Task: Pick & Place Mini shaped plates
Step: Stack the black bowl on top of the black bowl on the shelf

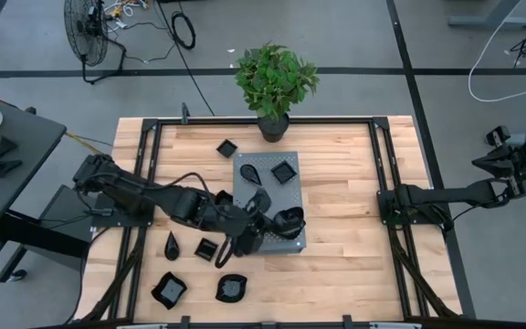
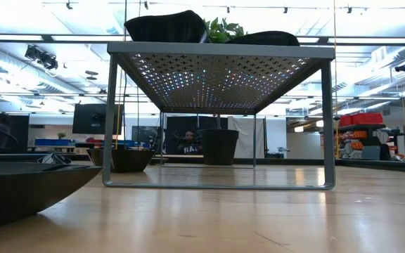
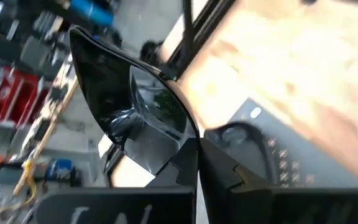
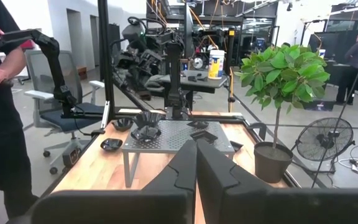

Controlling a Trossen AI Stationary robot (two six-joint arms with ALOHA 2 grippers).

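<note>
Reaching in from the table's left edge, the left arm lies low and bent across the wood, its left gripper (image 1: 256, 228) clamped on a glossy black mini plate (image 3: 129, 118) at the near right corner of the grey perforated stand (image 1: 292, 187); three more dishes (image 1: 284, 169) sit on the stand, others (image 1: 169, 290) lie scattered on the table (image 1: 354, 265) to its left; bare wood opens to the right; the right gripper (image 4: 196, 163) waits closed, empty, beyond the right edge.
</note>
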